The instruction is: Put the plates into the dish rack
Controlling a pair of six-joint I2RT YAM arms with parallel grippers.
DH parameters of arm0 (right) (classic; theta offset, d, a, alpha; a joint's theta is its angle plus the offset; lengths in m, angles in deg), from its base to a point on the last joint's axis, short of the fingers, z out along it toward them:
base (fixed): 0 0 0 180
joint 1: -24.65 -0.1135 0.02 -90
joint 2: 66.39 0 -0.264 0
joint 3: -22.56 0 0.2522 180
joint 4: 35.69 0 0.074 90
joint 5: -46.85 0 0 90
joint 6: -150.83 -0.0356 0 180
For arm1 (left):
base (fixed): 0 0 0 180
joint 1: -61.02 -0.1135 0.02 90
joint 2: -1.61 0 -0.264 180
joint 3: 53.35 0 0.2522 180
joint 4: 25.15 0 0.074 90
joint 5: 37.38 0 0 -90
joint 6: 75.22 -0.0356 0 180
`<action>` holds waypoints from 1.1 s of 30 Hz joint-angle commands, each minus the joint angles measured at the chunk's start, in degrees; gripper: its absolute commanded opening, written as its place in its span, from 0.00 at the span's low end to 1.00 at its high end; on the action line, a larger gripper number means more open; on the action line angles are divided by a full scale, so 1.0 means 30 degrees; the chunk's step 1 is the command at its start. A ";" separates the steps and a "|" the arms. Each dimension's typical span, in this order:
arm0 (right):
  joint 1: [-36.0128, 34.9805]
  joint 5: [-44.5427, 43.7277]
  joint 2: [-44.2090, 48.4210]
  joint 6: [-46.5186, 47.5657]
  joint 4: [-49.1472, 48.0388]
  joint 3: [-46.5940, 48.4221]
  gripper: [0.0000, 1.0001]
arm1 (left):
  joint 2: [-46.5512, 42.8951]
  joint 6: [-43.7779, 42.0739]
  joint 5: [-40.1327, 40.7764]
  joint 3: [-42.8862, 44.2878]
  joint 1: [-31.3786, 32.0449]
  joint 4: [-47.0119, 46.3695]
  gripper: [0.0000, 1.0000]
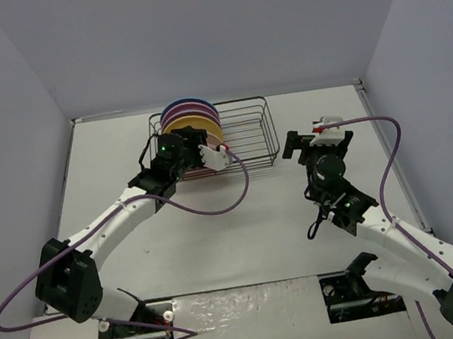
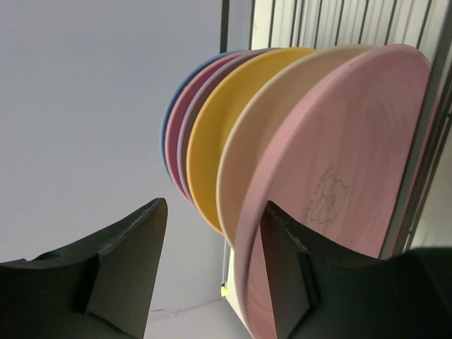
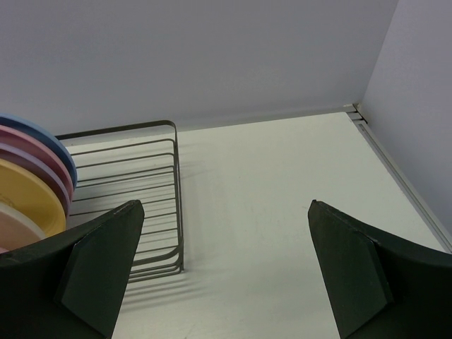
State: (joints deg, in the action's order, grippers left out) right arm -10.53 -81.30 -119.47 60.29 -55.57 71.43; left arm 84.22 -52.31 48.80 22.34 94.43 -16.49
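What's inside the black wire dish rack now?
Six round matte plates on edge at the rack's left end: blue, pink, purple, yellow-orange, cream, pink. The left gripper hides their lower parts.

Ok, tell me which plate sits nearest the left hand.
The pink plate at the row's near end, beside the cream one; the other pink plate sits further back, next to the blue.

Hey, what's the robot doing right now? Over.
Left gripper open around front pink plate's rim. Right gripper open, empty, beside dish rack. Six plates standing in rack. Nothing blocking.
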 commanded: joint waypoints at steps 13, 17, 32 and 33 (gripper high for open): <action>0.0271 -0.0232 0.0717 -0.0056 -0.1707 0.0395 1.00 | -0.1764 0.2146 -0.2102 0.4355 0.0056 0.3714 0.92; 0.0308 -0.0232 0.1116 -0.0246 -0.1481 0.0352 1.00 | -0.1066 0.1861 -0.1525 0.4331 0.0055 0.3934 0.93; 0.0359 -0.0497 0.1124 -0.0291 -0.1195 0.0440 1.00 | 0.1394 0.1927 -0.1969 0.4989 -0.0341 0.5273 0.67; 0.0359 -0.0525 0.1062 -0.0285 -0.1214 0.0459 1.00 | 0.1419 0.1961 -0.2053 0.4908 -0.0349 0.5249 0.64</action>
State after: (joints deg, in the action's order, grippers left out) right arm -9.88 -81.28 -116.00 59.98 -55.05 71.43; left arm 89.32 -46.41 44.48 34.45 93.66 0.27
